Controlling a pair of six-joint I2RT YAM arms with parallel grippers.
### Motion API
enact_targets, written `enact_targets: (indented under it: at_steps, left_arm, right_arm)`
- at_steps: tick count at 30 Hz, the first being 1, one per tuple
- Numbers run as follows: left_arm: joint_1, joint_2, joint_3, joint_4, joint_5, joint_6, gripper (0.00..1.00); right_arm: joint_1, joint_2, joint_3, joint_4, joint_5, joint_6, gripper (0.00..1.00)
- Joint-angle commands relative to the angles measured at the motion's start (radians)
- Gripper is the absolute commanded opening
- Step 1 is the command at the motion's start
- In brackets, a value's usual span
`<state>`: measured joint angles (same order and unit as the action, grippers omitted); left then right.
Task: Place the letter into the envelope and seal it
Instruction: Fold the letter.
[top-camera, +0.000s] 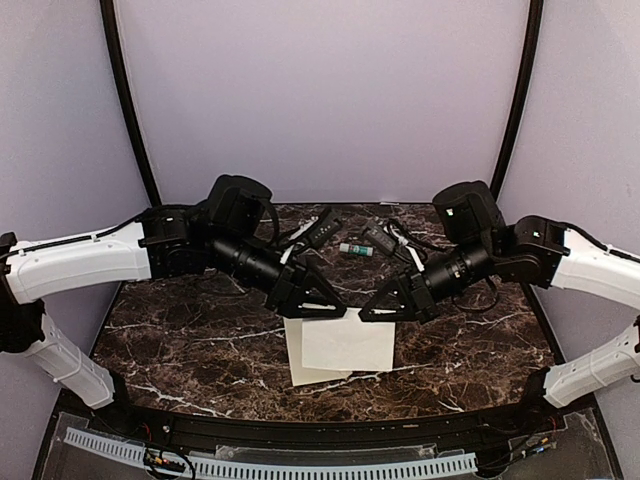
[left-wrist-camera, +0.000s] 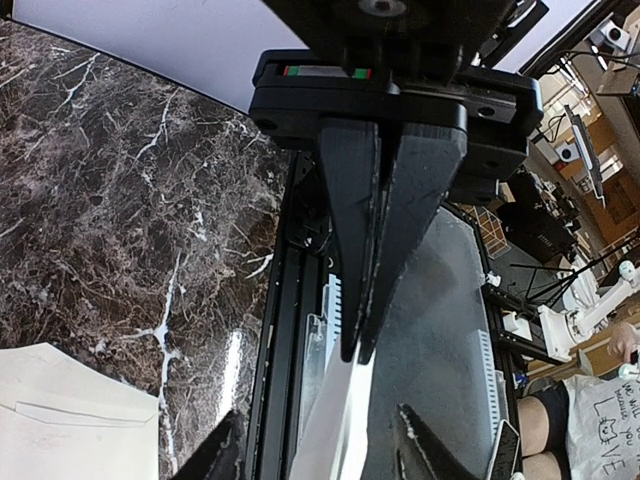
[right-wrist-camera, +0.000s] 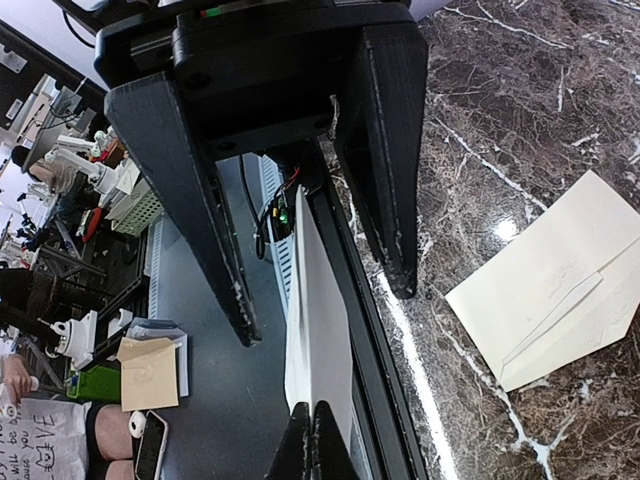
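2 hands (top-camera: 338, 312) (top-camera: 364, 315), 1 letter (top-camera: 350, 345), 1 envelope (top-camera: 316, 376)

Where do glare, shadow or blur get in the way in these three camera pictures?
Top external: even, soft light, only mild sheen on the marble table. Left wrist: a bright glare streak on the marble near its edge; the black left claw shows little surface detail. Right wrist: a glare spot beside the envelope; the edge-on letter looks washed out white.
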<state>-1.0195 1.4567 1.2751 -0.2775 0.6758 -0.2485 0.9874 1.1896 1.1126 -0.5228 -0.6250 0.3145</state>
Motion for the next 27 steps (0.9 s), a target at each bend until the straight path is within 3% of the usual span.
enact_targets:
  at_steps: [1,11,14,16,17,21,27]
  left_arm:
    - [-0.002,-0.001,0.02,-0.004,0.041,0.015,0.43]
    - [-0.003,0.035,0.042,-0.044,0.075,0.037,0.2]
    - [-0.002,0.033,0.042,-0.048,0.074,0.04,0.03]
    - [-0.003,0.028,0.036,-0.045,0.074,0.038,0.0]
    - [-0.002,0.025,0.032,-0.035,0.07,0.034,0.0]
    - [-0.002,-0.033,-0.03,0.092,0.007,-0.032,0.0]
    - [-0.002,-0.131,-0.18,0.392,-0.052,-0.175,0.0]
  right_arm:
    - [-0.004,0.007,0.022,0.016,-0.021,-0.012,0.0]
    - [-0.004,0.022,0.033,0.006,-0.017,-0.025,0.0]
    - [-0.004,0.019,0.036,0.009,-0.008,-0.027,0.0]
    - [-0.005,0.015,0.034,0.01,0.006,-0.026,0.0]
    - [-0.007,0.009,0.031,0.011,0.016,-0.025,0.06]
    - [-0.042,-0.057,-0.037,0.1,0.001,0.005,0.47]
    - [-0.126,-0.164,-0.176,0.333,0.015,0.153,0.79]
